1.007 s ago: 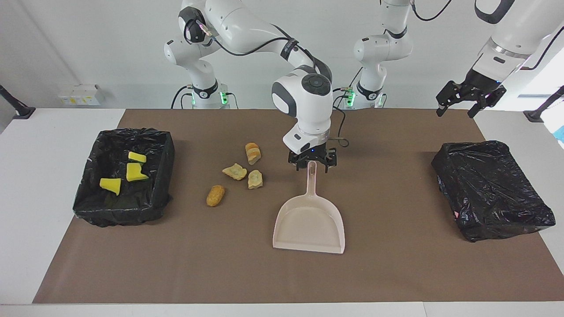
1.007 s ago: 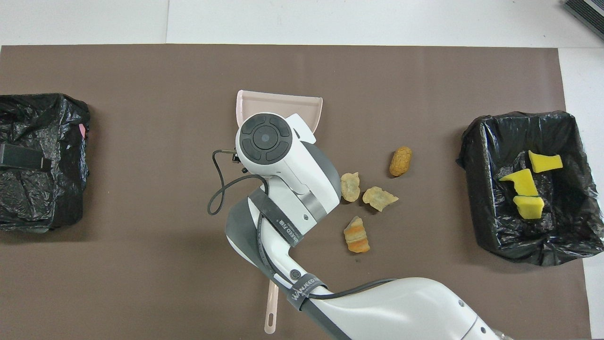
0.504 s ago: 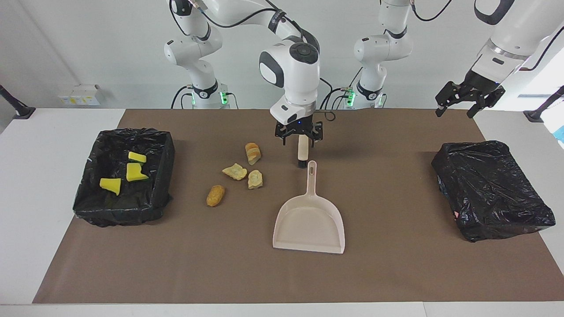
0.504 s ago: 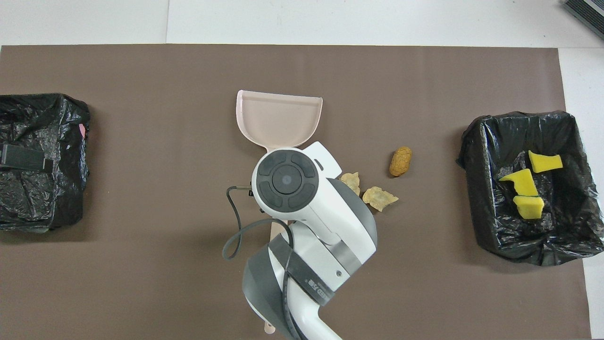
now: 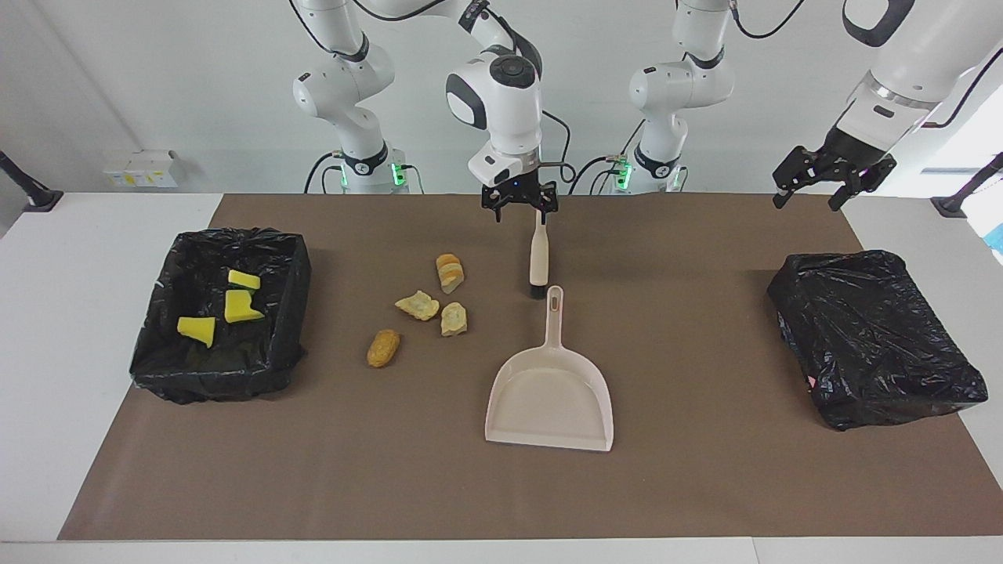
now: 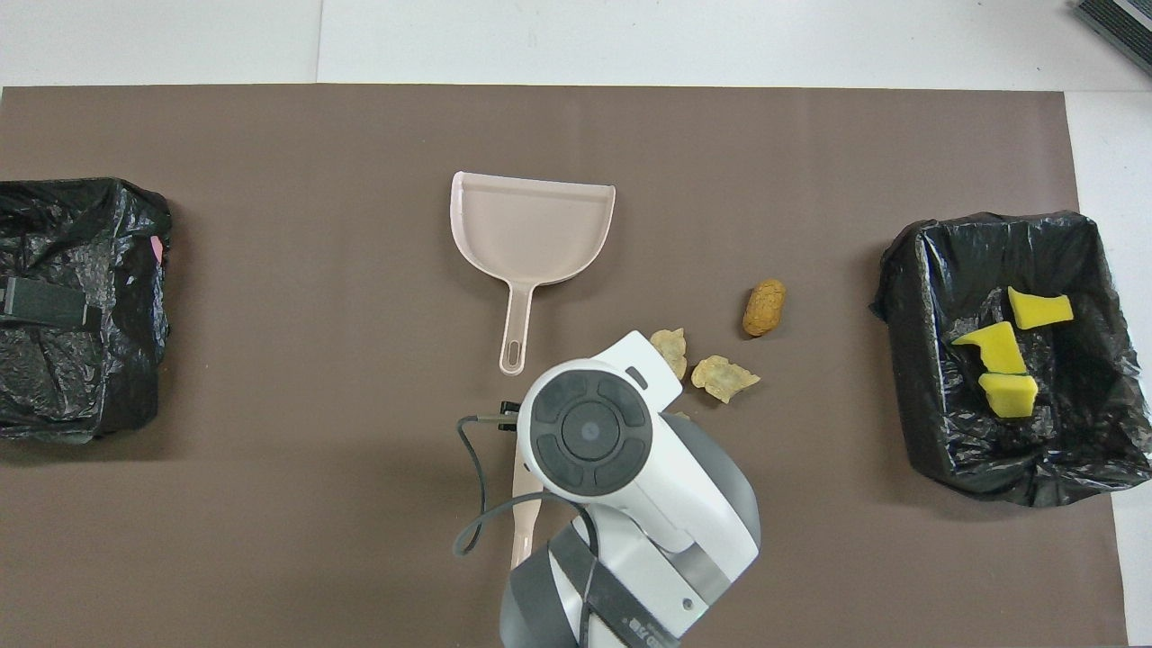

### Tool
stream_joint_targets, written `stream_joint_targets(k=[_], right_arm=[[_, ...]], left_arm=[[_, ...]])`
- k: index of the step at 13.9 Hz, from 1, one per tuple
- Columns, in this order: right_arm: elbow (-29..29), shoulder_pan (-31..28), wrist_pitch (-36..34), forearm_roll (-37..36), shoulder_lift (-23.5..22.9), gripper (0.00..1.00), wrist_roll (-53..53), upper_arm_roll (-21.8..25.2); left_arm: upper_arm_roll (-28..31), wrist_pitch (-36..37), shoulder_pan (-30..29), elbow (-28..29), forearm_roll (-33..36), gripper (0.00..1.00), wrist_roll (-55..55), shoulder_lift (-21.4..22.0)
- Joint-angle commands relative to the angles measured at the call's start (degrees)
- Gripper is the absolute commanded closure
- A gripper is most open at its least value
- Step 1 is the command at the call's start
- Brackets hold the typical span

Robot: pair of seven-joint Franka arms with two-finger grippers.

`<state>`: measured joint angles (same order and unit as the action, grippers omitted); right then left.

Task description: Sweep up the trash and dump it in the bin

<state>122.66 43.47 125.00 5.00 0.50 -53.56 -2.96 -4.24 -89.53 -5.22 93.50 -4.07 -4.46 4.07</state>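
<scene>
Several tan bread chunks of trash (image 5: 418,305) (image 6: 724,378) lie loose on the brown mat, beside the beige dustpan (image 5: 551,388) (image 6: 531,238). Three yellow sponge scraps (image 5: 239,307) (image 6: 990,346) lie in the open black-lined bin (image 5: 235,235) (image 6: 900,270) at the right arm's end. The beige brush (image 5: 537,258) (image 6: 525,522) lies flat, nearer to the robots than the dustpan's handle. My right gripper (image 5: 520,202) hangs open over the brush's handle end and holds nothing. My left gripper (image 5: 807,192) waits open in the air over the black-covered bin at the left arm's end.
A second bin (image 5: 874,337) (image 6: 81,306), covered with black plastic, stands at the left arm's end. In the overhead view the right arm's wrist hides one bread chunk and most of the brush.
My right gripper has drawn back from the dustpan's handle toward the robots, to over the brush's handle end. The dustpan, trash and left gripper have stayed put.
</scene>
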Motion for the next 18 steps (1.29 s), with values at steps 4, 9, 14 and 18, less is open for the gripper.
stream_joint_targets(k=[4, 9, 14, 18], right_arm=[[6.5, 6.2, 10.6, 1.2, -1.7, 0.0, -9.1, 0.1], [6.5, 8.8, 12.5, 1.2, -4.6, 0.14, -9.7, 0.1], [6.1, 8.8, 11.2, 1.2, -4.8, 0.78, -9.4, 0.1], [4.2, 8.7, 7.9, 1.2, -5.2, 1.0, -9.9, 0.2]], left_arm=[[0.3, -1.1, 2.8, 0.9, 0.3, 0.0, 1.5, -0.2], [0.0, -18.6, 15.7, 2.5, -0.5, 0.0, 10.9, -7.7], [0.1, -31.5, 28.6, 2.5, -2.9, 0.0, 20.4, -16.9], [0.1, -33.8, 32.6, 4.1, -2.8, 0.0, 20.3, -22.1]])
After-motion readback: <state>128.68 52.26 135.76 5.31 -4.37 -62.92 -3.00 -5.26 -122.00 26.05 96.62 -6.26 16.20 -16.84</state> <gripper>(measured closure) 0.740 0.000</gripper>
